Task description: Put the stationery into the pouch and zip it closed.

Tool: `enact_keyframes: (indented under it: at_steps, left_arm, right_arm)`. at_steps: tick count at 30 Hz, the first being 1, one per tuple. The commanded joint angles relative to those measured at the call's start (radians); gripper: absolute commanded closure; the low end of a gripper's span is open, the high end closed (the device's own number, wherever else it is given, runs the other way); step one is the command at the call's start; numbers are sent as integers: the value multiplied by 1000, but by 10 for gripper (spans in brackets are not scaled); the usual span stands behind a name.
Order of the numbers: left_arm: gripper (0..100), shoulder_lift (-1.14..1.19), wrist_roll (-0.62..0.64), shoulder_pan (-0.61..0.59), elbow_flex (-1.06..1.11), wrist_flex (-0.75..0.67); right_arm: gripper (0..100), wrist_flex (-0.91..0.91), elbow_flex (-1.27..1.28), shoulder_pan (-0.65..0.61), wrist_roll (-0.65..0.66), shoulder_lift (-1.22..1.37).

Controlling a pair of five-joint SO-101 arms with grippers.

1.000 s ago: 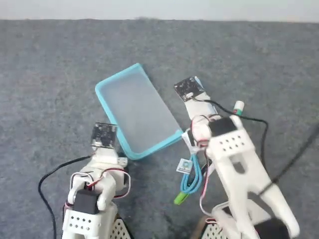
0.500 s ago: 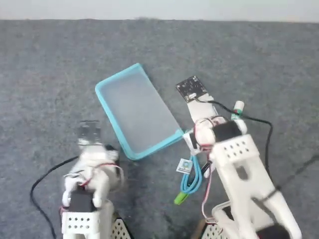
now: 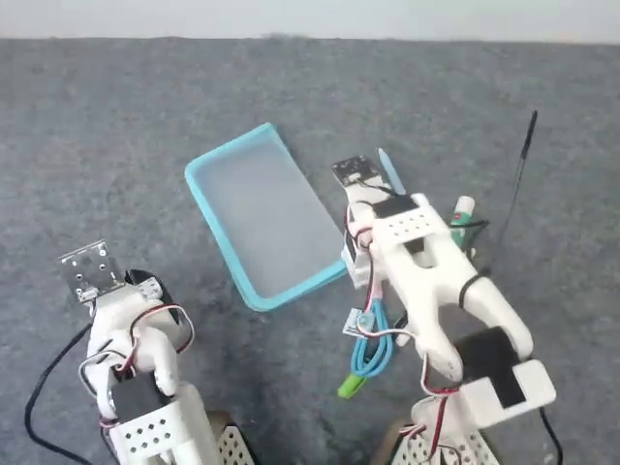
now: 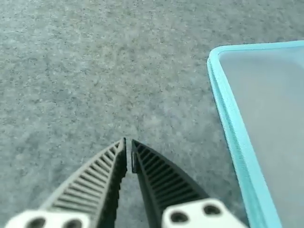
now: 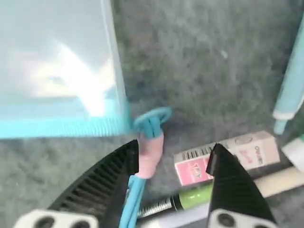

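The right gripper (image 5: 175, 152) is hanging wide open over the eraser (image 5: 247, 149) beside the pouch (image 3: 266, 218). The left gripper (image 4: 128, 142), almost closed and empty, is drawing back from the pouch.

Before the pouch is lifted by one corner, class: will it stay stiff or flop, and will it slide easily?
Probably floppy: the pouch lies thin and flat, with translucent sides and a fabric edge. Likely light, as it looks empty. It may drag rather than slide on the fuzzy grey table surface.

Left fingers (image 4: 105, 176) together, right fingers (image 5: 232, 186) apart.
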Motion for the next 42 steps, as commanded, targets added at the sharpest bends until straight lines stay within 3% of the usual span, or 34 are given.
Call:
enact_keyframes:
  at_steps: [1,11,17,22,24,29,32,38,42]
  left_arm:
    - [986,-17,12,-5,-8,-29]
    - [986,-17,12,-5,-8,-29]
    - [986,-20,9,-11,-8,-37]
    - [986,-20,-9,-12,-8,-107]
    - [985,-20,-94,-12,-8,-118]
    - [984,-20,-516,37,-38,2]
    - [983,-20,-519,124,-47,68]
    - [975,-12,-474,183,-186,64]
    - [854,-12,-436,250,-312,63]
  right_arm:
    - [775,-39,-38,-10,-15,27]
    - [784,-70,-40,-2,-77,151]
    - [998,-61,-40,-1,-71,133]
    - [991,-12,-32,10,-69,38]
    - [991,-5,-21,33,-71,-45]
    - [991,-7,77,62,-38,-328]
    - [991,-2,115,28,74,-486]
    - [991,79,97,-47,89,-682]
    - [991,84,86,-39,95,-743]
